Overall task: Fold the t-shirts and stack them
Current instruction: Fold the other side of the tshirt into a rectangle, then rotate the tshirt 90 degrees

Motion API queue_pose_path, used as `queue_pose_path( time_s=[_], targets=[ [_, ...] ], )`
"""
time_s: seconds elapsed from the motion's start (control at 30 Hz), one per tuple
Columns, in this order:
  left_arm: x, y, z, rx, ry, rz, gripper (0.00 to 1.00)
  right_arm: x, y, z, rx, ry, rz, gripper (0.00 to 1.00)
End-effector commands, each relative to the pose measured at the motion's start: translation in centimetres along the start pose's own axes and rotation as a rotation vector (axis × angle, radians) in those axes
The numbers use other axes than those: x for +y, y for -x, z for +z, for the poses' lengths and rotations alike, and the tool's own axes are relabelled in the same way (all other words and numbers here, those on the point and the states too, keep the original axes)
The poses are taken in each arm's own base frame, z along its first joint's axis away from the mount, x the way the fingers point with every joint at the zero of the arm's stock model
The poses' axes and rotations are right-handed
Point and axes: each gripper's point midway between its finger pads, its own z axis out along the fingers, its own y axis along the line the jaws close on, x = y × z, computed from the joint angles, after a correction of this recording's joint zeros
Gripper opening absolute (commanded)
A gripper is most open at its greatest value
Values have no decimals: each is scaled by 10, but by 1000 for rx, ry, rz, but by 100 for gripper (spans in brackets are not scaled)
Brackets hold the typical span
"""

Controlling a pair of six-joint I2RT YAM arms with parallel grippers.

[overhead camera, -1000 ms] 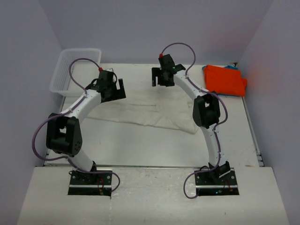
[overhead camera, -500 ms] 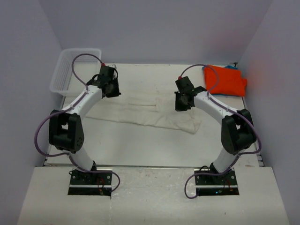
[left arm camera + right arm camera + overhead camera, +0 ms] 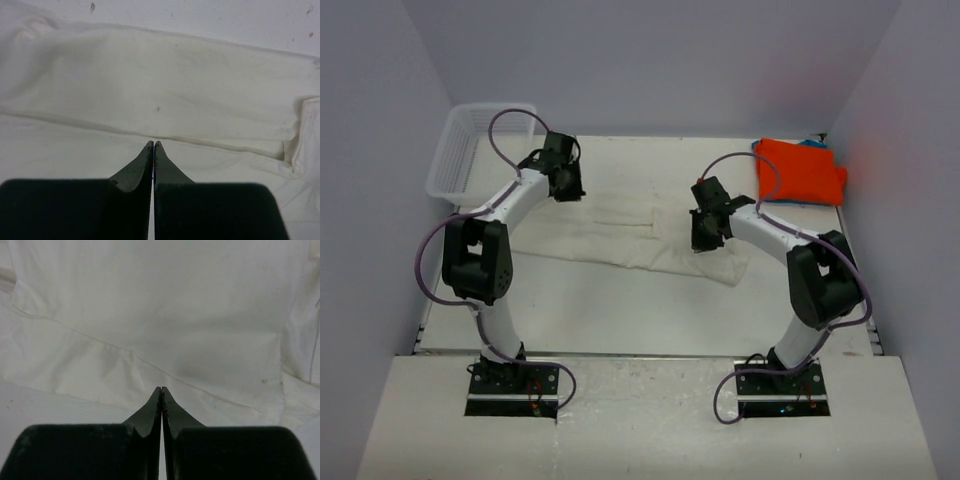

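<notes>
Left gripper [image 3: 153,145] jaws pressed together, tips above cream t-shirt [image 3: 165,85] fold edge; right gripper [image 3: 161,389] likewise. Cloth likely light, limp, thin; pinch fold edge just ahead of tips.

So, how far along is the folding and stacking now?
Done: the orange t-shirt lies folded at the far right corner, a blue edge behind it. In progress: the cream t-shirt is a long folded strip; the left end effector and right end effector are shut above its creases. To do: finish folding it and stack it.
</notes>
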Motion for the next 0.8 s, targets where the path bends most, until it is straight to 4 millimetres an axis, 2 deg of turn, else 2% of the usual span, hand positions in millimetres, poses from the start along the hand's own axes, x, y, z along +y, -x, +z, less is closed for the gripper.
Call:
queue_pose_path(
  time_s=[0.0, 0.3, 0.43, 0.47, 0.53, 0.67, 0.77],
  targets=[
    [-6, 6, 2, -1, -11, 30, 0, 4, 6, 7, -4, -4, 13, 0],
    [13, -11, 31, 78, 84, 71, 0, 8, -5, 29, 88, -45, 43, 0],
    [15, -13, 44, 102, 93, 86, 0, 11, -6, 38, 133, -63, 48, 0],
    [17, -21, 52, 135, 100, 87, 0, 11, -8, 40, 151, -68, 49, 0],
    [18, -22, 58, 154, 106, 89, 0, 14, -8, 42, 160, -70, 54, 0],
    [26, -50, 72, 243, 137, 68, 0, 14, -6, 41, 196, -94, 64, 0],
    [29, -69, 71, 284, 139, 37, 0, 17, 0, 41, 200, -103, 77, 0]
  ],
)
